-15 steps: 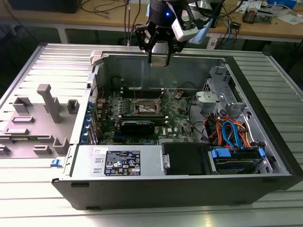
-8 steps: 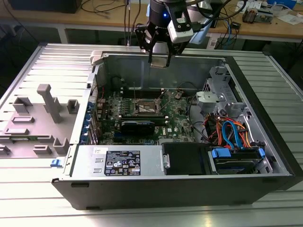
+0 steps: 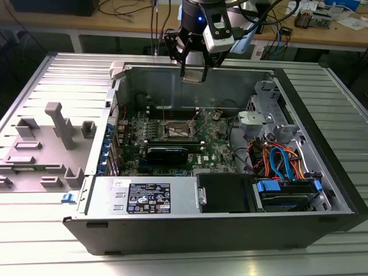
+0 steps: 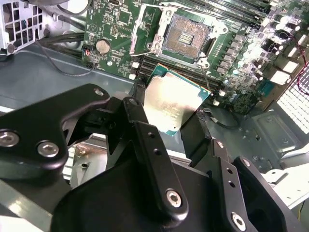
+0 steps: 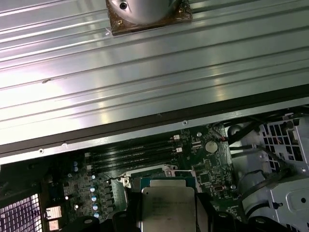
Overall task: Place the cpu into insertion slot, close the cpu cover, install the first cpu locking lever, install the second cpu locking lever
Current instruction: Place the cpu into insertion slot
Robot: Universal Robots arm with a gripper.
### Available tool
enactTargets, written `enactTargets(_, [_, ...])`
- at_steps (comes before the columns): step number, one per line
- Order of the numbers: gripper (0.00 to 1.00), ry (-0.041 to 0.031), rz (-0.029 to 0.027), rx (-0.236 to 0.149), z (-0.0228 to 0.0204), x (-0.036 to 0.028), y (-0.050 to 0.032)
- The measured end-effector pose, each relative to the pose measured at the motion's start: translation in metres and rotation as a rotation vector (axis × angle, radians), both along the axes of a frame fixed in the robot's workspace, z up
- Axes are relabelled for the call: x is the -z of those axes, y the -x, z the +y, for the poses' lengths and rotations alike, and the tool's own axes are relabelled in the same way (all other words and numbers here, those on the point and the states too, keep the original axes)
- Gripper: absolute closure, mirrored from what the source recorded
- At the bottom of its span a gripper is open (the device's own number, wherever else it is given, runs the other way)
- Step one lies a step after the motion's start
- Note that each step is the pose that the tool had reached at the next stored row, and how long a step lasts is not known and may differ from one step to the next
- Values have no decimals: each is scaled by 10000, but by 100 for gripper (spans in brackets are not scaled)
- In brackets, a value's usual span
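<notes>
Gripper [image 3: 194,72] is hanging over the back wall of the open computer case [image 3: 172,230], well above the green motherboard [image 3: 221,146]. Its jaws are clamped on the chip [image 3: 192,78], one black finger [image 4: 193,135] on each of two opposite edges. In the second wrist view the chip [image 4: 171,99] is a flat square with a dull silver top and a thin green rim, tilted a bit and held up in the air, not touching the board.

The socket [image 4: 186,36] is lower down on the motherboard and well apart from the chip. Its tan contact field is uncovered, and there's a silvery metal frame [image 4: 147,29] around it. I honestly can't tell how that frame is sitting. In the exterior view the socket [image 3: 175,131] is roughly mid-board, just behind a long black card [image 3: 167,153].

In the first wrist view the chip [image 5: 169,208] is pinched between the fingers, with the memory slots [image 5: 135,157] and a round coin battery [image 5: 211,145] on the board near it.

Other stuff: a bundle of orange and blue cables [image 3: 282,161] fills the case on the exterior view's right. A grey plastic holder [image 3: 54,138] with upright pegs sits outside the case on the exterior view's left. Everything rests on a ribbed metal table [image 3: 345,115].
</notes>
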State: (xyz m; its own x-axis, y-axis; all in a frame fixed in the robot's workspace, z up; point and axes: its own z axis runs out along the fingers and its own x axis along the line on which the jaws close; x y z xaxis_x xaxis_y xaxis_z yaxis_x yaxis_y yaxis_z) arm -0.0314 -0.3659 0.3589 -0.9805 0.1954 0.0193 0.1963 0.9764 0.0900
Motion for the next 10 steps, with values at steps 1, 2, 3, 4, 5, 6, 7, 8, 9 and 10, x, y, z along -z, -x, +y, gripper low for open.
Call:
enactTargets(1, [46, 1, 0, 18, 0, 0, 0])
enactTargets(2, [46, 1, 0, 61, 0, 0, -1])
enactTargets(3, [46, 1, 0, 103, 0, 2, -1])
enactTargets(4, [46, 1, 0, 153, 0, 3, -1])
enactTargets(5, [46, 1, 0, 204, 0, 5, 0])
enactTargets(6, [46, -1, 0, 322, 0, 10, 0])
enactTargets(7, [46, 0, -1, 410, 0, 16, 0])
enactTargets(8, [46, 0, -1, 458, 0, 18, 0])
enactTargets(9, [46, 2, 0, 512, 0, 21, 0])
enactTargets(10, [46, 4, 0, 597, 0, 27, 0])
